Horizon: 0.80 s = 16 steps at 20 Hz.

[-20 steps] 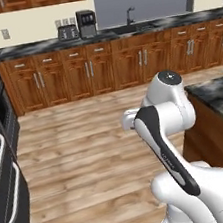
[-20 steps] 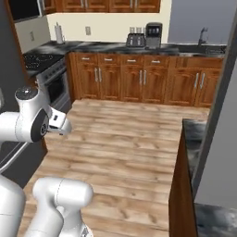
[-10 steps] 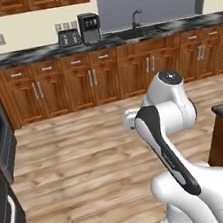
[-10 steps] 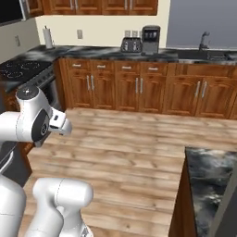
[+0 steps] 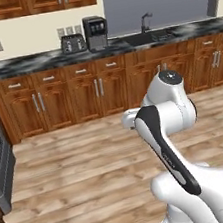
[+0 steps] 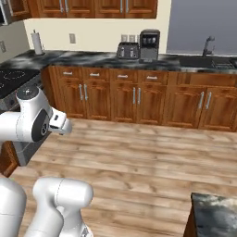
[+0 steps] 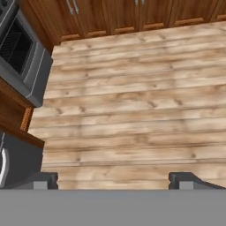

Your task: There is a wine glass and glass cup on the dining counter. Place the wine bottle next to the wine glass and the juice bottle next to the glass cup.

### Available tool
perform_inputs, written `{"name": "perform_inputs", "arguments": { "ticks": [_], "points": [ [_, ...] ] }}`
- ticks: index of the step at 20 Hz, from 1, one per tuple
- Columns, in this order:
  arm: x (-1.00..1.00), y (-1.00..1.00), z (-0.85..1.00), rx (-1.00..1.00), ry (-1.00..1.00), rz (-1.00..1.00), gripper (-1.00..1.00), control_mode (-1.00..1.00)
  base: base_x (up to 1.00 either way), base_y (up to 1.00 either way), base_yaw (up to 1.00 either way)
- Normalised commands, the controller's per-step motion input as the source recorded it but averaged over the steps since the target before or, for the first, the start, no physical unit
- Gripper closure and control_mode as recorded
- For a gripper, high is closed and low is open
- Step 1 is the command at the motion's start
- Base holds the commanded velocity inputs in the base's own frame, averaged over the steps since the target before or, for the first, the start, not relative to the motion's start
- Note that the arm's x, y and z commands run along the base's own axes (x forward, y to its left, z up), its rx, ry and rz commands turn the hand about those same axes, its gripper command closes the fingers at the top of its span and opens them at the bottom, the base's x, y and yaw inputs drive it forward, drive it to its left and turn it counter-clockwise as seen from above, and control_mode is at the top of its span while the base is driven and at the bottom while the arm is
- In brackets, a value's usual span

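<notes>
The pincer (image 7: 113, 178) stands spread wide with nothing between its tips, hanging over bare wooden floor (image 7: 132, 110). In the hand view an oven front (image 7: 22, 62) sits at about ten o'clock and cabinet doors (image 7: 123, 15) run along twelve o'clock. In the right base view a corner of the dining counter's (image 6: 216, 216) marbled tabletop shows at about five o'clock; a toaster (image 6: 128, 50) and coffee machine (image 6: 149, 45) stand on the far tabletop.

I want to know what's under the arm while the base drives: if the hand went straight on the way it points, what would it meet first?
Probably the wooden floor: the open hand points down at bare planks, nothing between.
</notes>
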Motion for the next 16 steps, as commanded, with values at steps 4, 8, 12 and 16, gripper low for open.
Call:
{"name": "perform_inputs", "arguments": {
  "ticks": [4,8,12,16],
  "points": [
    [0.0,0.0,0.0,0.0,0.0,0.0,-1.0,1.0,0.93,0.0,0.0],
    [0.0,0.0,0.0,0.0,0.0,0.0,-1.0,1.0,0.92,0.01,0.04],
    [0.0,0.0,0.0,0.0,0.0,0.0,-1.0,1.0,0.87,0.0,0.16],
    [0.0,0.0,0.0,0.0,0.0,0.0,-1.0,1.0,0.79,0.03,0.29]
  ]
}}
